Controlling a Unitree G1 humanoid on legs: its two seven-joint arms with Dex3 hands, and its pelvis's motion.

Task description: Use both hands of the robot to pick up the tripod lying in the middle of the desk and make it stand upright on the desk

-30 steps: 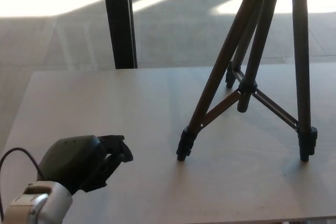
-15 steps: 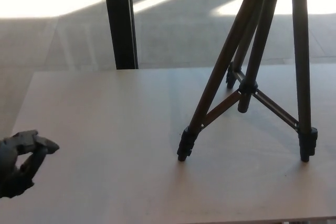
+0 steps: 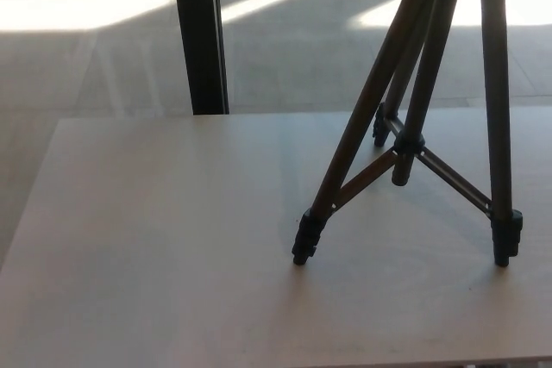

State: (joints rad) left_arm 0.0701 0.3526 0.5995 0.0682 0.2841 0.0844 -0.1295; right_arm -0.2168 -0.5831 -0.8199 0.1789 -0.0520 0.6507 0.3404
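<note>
The tripod (image 3: pixel 414 118) stands upright on the right half of the desk (image 3: pixel 172 239), its long axis running up and out of the top edge of the picture, so its head cannot be seen. Three legs splay downward from there. One foot rests near the middle of the desk toward the front, another near the right edge, and the third farther back, partly hidden behind the others. Thin braces run from a central collar out to the legs. Each foot appears to touch the desk surface, though the rear one is too dark to be sure. Neither robot hand shows in the head view, so whether their fingers are spread or pressed together cannot be told. Behind the desk a dark vertical post (image 3: pixel 199 32) rises from the sunlit floor (image 3: pixel 103 40).
</note>
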